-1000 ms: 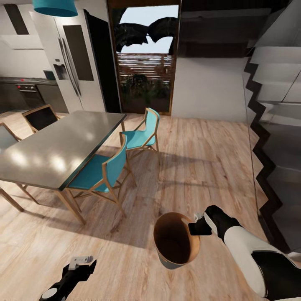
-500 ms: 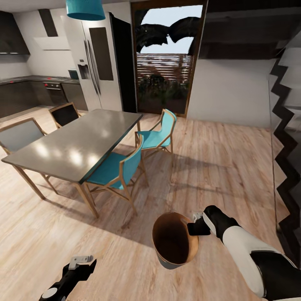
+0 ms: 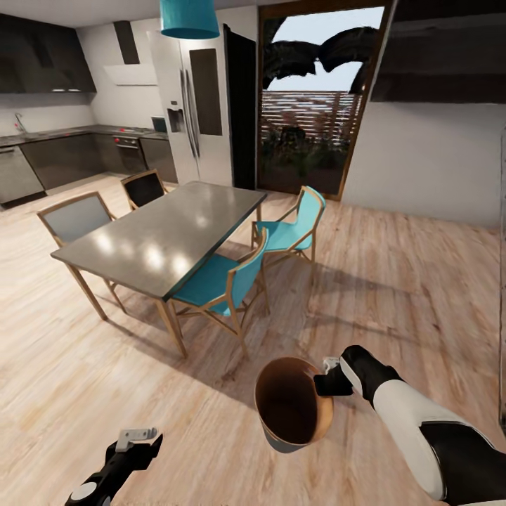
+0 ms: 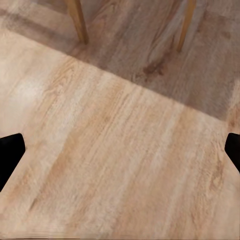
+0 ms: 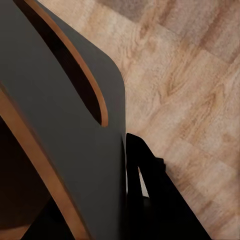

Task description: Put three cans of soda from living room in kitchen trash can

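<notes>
Trash can carried at the rim by the right arm, robot facing the kitchen.

Head view: right end effector (image 3: 330, 376) was clamped on the rim of the trash can (image 3: 292, 407), held clear of the wood floor (image 3: 422, 281); its brown inside looked empty. Left end effector (image 3: 135, 439) hung low. Left wrist view: its fingers (image 4: 10, 155) stood wide apart, holding nothing. Right wrist view: one finger (image 5: 150, 185) lay against the grey wall (image 5: 60, 130). Judged light, stiff, smooth-walled; a one-sided rim pinch may tilt.

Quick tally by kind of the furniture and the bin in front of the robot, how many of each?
Dining table: 1
Teal chairs: 2
Grey chair: 1
Dark chair: 1
Bin, held at its rim by the right gripper: 1
Total: 6
</notes>
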Controlling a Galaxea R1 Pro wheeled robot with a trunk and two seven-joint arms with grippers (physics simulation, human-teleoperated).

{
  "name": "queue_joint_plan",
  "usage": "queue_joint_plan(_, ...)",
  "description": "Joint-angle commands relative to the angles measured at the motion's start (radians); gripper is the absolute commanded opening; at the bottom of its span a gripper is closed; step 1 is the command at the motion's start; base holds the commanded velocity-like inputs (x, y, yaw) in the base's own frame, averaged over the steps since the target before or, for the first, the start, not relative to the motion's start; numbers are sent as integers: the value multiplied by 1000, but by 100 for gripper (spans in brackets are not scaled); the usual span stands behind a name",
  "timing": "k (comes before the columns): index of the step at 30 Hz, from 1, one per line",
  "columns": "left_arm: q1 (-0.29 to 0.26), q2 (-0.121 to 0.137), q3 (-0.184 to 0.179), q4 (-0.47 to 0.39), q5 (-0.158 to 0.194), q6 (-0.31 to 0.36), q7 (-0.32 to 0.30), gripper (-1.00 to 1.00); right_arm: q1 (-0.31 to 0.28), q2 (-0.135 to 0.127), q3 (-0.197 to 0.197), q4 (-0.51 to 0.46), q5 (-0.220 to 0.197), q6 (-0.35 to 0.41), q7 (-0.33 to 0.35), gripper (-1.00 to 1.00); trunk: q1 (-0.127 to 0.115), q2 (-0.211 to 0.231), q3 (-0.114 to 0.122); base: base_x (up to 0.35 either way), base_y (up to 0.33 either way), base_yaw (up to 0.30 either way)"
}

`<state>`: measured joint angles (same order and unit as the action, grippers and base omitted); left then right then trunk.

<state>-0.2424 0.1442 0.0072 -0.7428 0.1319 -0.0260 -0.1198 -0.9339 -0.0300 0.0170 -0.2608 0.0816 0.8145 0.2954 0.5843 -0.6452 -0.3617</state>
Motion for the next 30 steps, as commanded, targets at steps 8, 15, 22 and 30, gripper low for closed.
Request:
queue_joint_plan(8,0,0,0,3,0,0,-4,100,0,1,-6,0,-23,3,8,-100,-31,56,25,0,0,252)
queue_joint_plan(15,0,0,-1,13,-1,0,-2,100,0,7,-6,0,-22,3,8,-100,-58,105,47,0,0,252)
queue_joint_plan(22,0,0,-1,14,-2,0,0,100,0,13,-5,0,-20,4,6,-100,-84,154,69,0,0,252)
queue_joint_plan(30,0,0,-1,14,-2,0,0,100,0,14,-5,1,-20,5,5,-100,-115,210,94,0,0,252)
